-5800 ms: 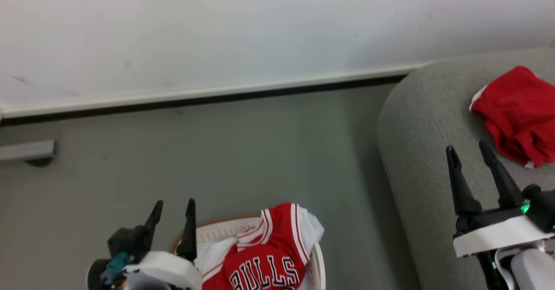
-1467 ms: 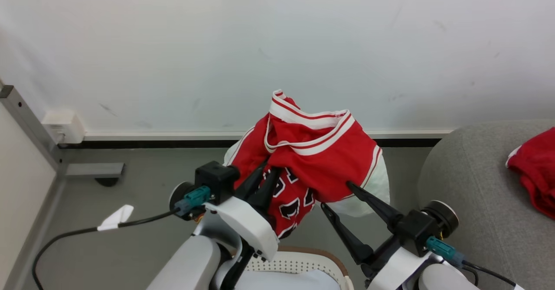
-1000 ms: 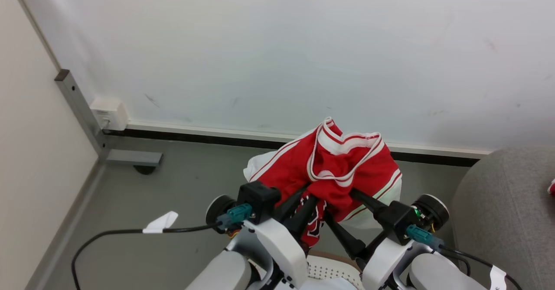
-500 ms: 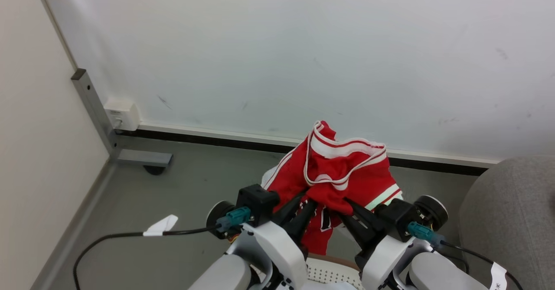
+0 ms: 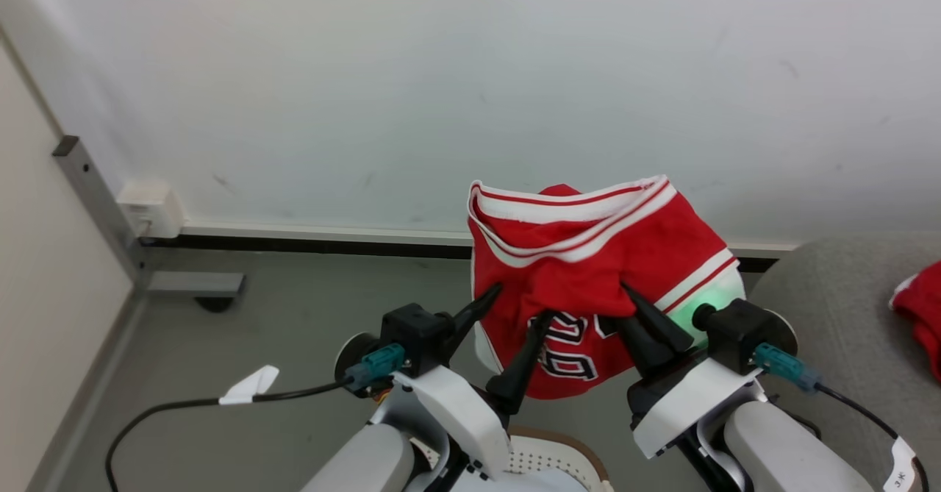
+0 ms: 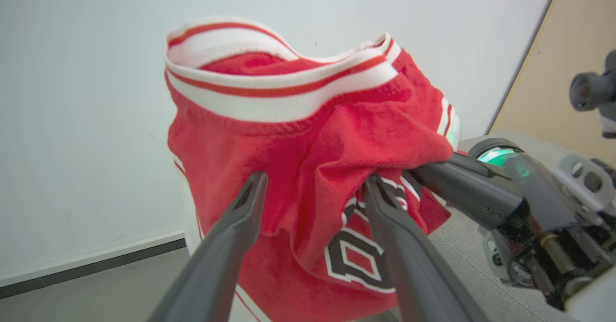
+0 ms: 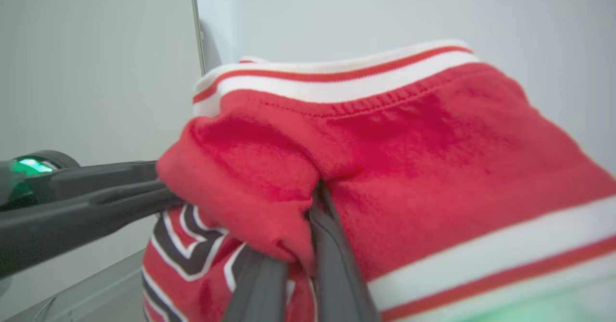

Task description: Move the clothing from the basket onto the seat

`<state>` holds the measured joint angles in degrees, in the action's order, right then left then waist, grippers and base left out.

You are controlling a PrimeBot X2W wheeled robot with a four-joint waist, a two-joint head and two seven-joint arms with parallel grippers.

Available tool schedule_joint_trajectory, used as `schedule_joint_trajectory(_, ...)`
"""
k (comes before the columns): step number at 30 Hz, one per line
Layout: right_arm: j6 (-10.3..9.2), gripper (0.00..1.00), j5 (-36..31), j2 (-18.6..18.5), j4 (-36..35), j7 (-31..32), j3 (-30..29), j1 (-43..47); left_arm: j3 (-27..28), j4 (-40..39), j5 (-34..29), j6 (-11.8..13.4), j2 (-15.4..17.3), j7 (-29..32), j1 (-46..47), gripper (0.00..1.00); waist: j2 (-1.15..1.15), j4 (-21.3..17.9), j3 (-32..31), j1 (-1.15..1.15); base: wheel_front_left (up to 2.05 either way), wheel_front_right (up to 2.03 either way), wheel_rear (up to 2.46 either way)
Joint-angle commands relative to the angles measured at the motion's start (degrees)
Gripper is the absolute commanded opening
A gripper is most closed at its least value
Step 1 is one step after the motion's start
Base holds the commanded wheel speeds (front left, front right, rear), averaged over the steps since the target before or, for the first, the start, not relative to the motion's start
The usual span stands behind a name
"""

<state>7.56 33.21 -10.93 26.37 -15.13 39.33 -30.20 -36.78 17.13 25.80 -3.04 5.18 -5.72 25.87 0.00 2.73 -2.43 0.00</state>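
jersey (image 5: 581,271): red, white trim with red stripe, black-white lettering. basket (image 5: 570,444) at 6 o'clock: white perforated, brown rim. seat (image 5: 831,308) at 3 o'clock: grey. second garment (image 5: 919,315) on it: red, white edge.

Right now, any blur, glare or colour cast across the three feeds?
Head view: sharp and evenly lit, no glare; a green glow tints the pale edge of the jersey beside the right gripper. Left wrist view: jersey slightly soft, lighting flat. Right wrist view: jersey very close and soft, with a green cast on its white stripe at the lower right.
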Motion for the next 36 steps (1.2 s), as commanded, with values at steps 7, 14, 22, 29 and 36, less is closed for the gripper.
schedule_joint_trajectory(7,-0.15,0.00,-0.7,-2.3,-1.3,0.0,-4.7,1.6,-0.3,-1.8,-1.2,0.3,0.8,-3.0,0.3,1.00,0.00,-6.1,1.3,0.00,0.00,0.00,0.00)
schedule_joint_trajectory(14,-0.15,0.00,-1.4,-4.0,-4.2,0.0,-9.9,4.4,-1.2,-1.0,-3.0,0.4,1.9,-5.2,0.8,1.00,0.00,-14.4,3.0,0.00,0.00,0.00,0.00)
schedule_joint_trajectory(22,-0.15,0.00,-2.6,-5.3,-7.4,0.0,-16.0,8.2,-2.5,0.6,-4.8,0.2,2.4,-6.6,2.4,1.00,0.00,-24.4,5.2,0.00,0.00,0.00,0.00)
schedule_joint_trajectory(29,-0.15,0.00,-3.1,-4.2,-9.4,0.0,-19.1,10.4,-3.5,2.3,-5.8,0.3,2.7,-6.5,3.7,1.00,0.00,-32.1,7.5,0.00,0.00,0.00,0.00)
schedule_joint_trajectory(36,-0.15,0.00,-4.1,-4.1,-11.2,0.0,-24.5,12.3,-5.1,4.2,-6.3,-0.4,1.7,-6.4,5.5,1.00,0.00,-34.2,9.6,0.00,0.00,0.00,0.00)
